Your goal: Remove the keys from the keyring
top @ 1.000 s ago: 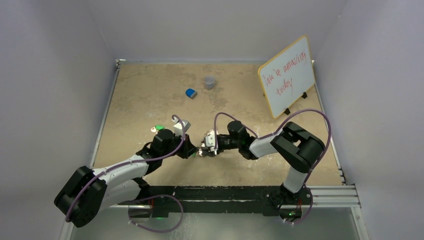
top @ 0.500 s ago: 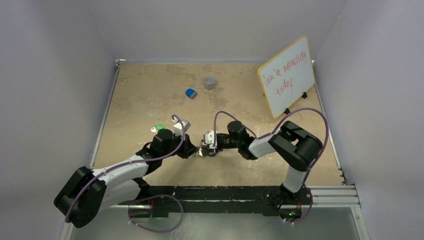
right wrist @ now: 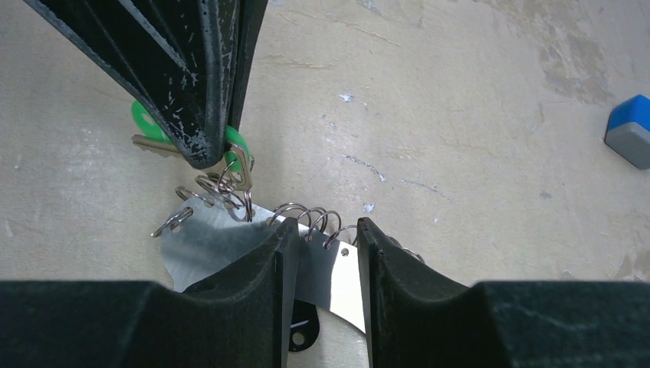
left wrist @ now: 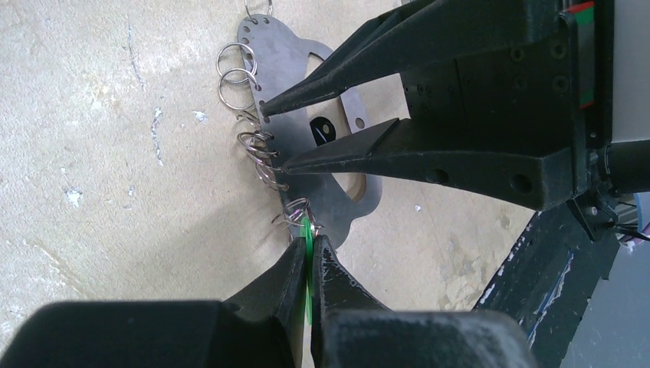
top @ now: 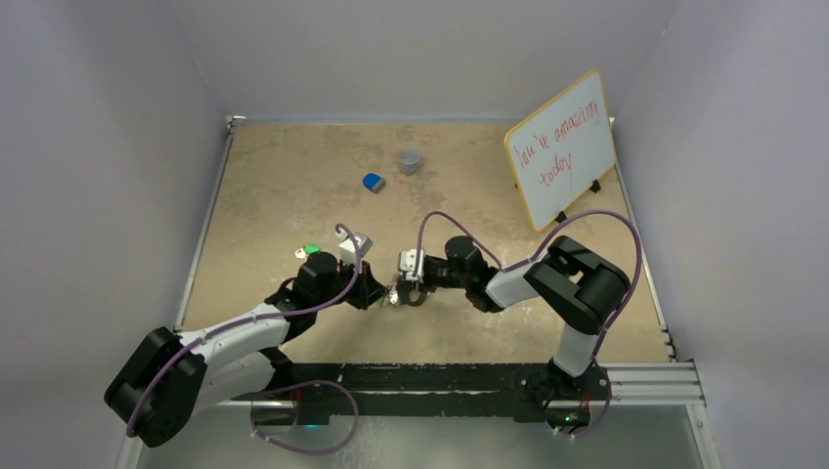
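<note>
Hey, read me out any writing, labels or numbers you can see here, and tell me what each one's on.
"You're amazing today": red handwriting on the whiteboard; it is loosely written, so the first word is a best reading.
The black mark on the keyring plate is too small to read.
No other text shows.

1. Top view: soft, even light from above. The worktop is bright, with faint shadows under the arms.
2. Left wrist view: the surface is sharp, the left fingers blurred along the bottom edge.
3. Right wrist view: the plate glares white.
</note>
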Controlling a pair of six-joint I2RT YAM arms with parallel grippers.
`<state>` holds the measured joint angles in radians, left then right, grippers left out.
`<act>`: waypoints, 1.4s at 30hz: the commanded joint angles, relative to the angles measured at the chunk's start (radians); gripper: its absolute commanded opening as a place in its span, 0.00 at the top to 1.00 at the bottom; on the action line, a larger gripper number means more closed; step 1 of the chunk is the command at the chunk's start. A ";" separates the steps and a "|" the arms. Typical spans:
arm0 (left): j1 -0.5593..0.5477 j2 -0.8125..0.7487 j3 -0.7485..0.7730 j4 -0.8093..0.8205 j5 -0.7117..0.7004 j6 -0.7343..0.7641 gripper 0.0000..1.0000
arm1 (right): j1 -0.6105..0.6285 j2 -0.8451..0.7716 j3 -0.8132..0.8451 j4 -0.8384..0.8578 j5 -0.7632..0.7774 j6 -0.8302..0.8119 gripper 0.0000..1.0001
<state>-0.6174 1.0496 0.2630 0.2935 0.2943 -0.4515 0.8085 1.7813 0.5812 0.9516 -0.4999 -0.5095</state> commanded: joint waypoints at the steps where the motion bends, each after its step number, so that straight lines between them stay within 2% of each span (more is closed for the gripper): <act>1: 0.002 -0.020 -0.013 0.053 0.013 0.004 1.00 | -0.003 -0.013 -0.015 0.065 0.011 0.036 0.63; 6: 0.001 -0.020 -0.015 0.052 0.011 0.004 1.00 | -0.005 -0.053 -0.029 0.088 -0.027 0.073 0.62; 15: 0.001 -0.025 -0.016 0.050 0.008 0.004 1.00 | -0.004 -0.053 -0.040 0.211 0.015 0.314 0.62; 27: 0.001 -0.020 -0.013 0.053 0.008 0.004 1.00 | 0.003 -0.053 -0.065 0.180 -0.060 0.315 0.62; 42: 0.001 -0.016 -0.011 0.059 0.013 0.004 1.00 | 0.019 -0.011 -0.016 0.123 -0.057 0.298 0.61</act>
<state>-0.6174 1.0428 0.2501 0.2981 0.2947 -0.4519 0.8165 1.7607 0.5293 1.0817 -0.5423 -0.2035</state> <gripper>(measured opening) 0.011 0.384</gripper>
